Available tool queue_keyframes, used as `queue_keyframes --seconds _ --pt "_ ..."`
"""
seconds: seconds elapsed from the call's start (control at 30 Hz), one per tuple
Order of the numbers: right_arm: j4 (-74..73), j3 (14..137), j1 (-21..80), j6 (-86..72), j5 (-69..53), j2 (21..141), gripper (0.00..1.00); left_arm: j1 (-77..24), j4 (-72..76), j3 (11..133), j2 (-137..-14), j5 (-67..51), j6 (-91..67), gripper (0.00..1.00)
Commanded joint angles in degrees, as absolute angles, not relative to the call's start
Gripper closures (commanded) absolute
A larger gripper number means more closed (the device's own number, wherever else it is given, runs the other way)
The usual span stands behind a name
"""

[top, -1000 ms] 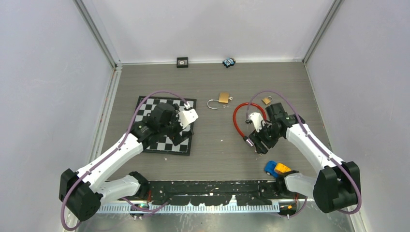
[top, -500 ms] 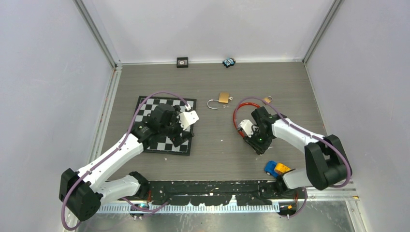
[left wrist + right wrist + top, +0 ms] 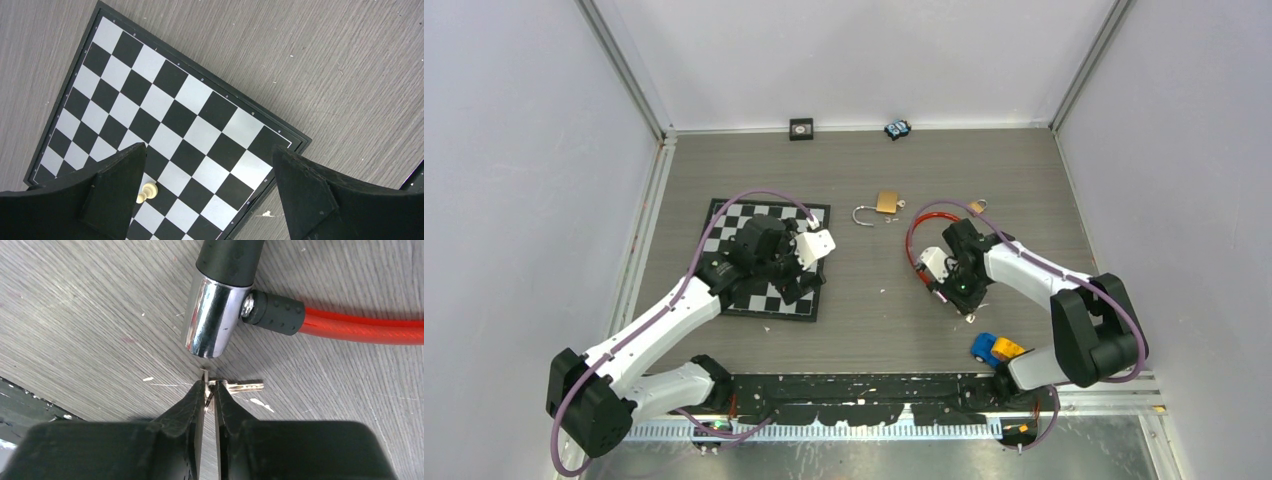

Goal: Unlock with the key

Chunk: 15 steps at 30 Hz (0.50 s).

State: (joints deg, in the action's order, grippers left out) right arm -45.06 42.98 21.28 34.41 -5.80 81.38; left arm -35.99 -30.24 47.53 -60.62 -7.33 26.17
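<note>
We are seeing right end effector pinching key beside cable lock; left end effector hanging released over chessboard.

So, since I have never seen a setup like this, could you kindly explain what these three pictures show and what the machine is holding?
These are two robot arms bolted at the near edge of a grey table, each ending in a two-finger pincer. The wide picture comes from a fixed camera above and behind them. The other two come from cameras on the wrists. The left pincer stands open above a chessboard with one white pawn on it. The right pincer is pinched on a small key, right beside the chrome end of a red cable lock. Also on the table are a brass padlock with its shackle open and a toy car.
</note>
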Motion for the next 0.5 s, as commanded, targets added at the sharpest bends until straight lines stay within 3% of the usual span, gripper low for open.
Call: queue_keyframes --seconds 0.0,0.23,0.33,0.4,0.47 --pt "-47.4 46.6 21.5 34.7 -5.2 78.7 0.85 -35.7 -27.9 47.5 -60.1 -8.9 27.1 0.02" --pt "-54.9 54.9 21.5 33.3 -9.5 74.8 0.99 -35.7 -26.0 48.9 -62.4 -12.3 28.9 0.02" --pt "-57.0 56.8 21.5 33.3 -8.6 72.8 0.99 -35.7 -26.1 51.1 -64.3 -14.3 28.9 0.02" --pt "-57.1 55.9 21.5 33.8 -6.6 72.0 0.94 -35.7 -26.4 52.2 -65.6 -15.1 28.7 0.02" --pt "-56.5 54.1 21.5 34.4 -5.6 71.6 0.8 -35.7 -26.3 52.4 -66.1 -15.5 28.5 0.02"
